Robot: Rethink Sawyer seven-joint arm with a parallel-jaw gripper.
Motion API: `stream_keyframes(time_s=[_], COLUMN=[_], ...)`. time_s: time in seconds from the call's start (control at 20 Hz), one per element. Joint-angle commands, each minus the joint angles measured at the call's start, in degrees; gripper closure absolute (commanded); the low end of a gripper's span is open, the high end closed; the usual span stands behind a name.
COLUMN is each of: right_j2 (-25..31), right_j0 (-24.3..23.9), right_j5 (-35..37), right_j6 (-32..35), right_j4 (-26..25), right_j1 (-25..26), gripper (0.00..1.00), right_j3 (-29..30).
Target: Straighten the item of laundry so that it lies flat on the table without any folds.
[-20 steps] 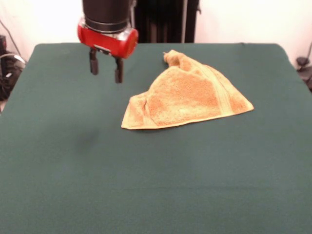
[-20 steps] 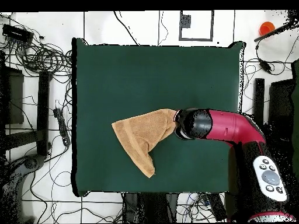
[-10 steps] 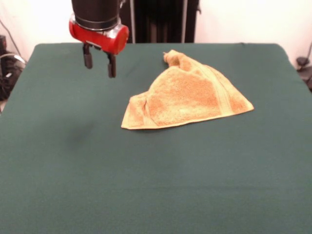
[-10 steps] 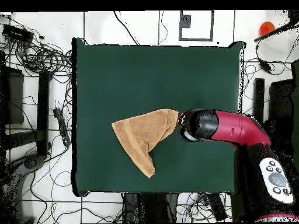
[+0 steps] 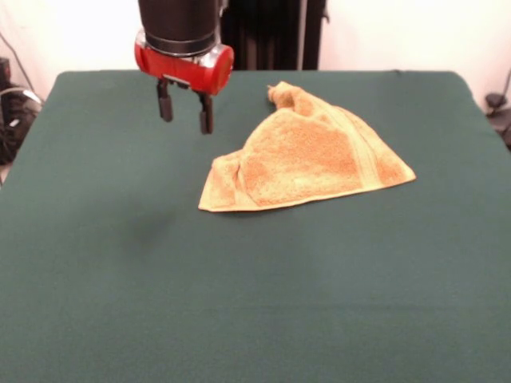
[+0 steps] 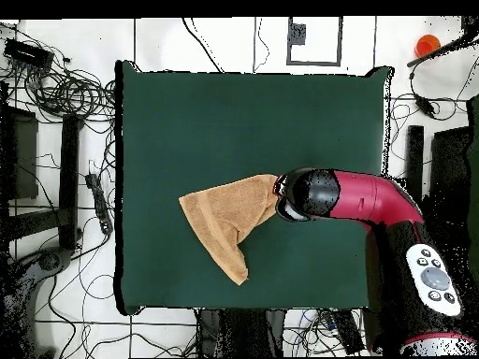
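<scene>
On the table: a dark green cloth covers the table [image 5: 120, 279], with one towel lying on it and the arm hanging above.
Towel: the item of laundry [image 5: 307, 159] is golden tan-orange terry, lying right of centre in the front view, folded over itself into a rough triangle.
Towel shape: a wide base runs along its near edge, a bunched point sits at 12 o'clock toward the far edge, and a doubled, rolled flap lies at its 8 o'clock corner.
Woven band: a smoother strip runs down the towel's right slope to the 4 o'clock corner.
Gripper: the gripper [image 5: 184, 112] hangs above the table at about 10 o'clock from the towel, near it but apart, touching nothing.
Tool state: two dark fingers [image 5: 206, 118] point down with a moderate gap between them, and nothing is between them.
Arm: the red and black arm [image 6: 360, 198] reaches across the table in the overhead view, its rounded head just beside one towel corner and hiding the gripper there.
Obstructions: nothing lies on the cloth between gripper and towel.
Surroundings: tangled cables [image 6: 56, 89] lie on the floor beside the table, and an orange object [image 6: 428, 44] sits off one corner.
</scene>
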Motion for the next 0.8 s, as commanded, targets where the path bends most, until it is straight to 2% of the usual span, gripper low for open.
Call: stream_keyframes(time_s=[0.05, 0.8], right_j2=[6.97, 6.08], right_j0=[1.42, 5.15], right_j5=[0.58, -0.29], right_j6=[-4.41, -2.52], right_j4=[1.64, 0.22], right_j1=[3.05, 5.43], gripper=[0.00, 0.00], right_j3=[-0.43, -3.40])
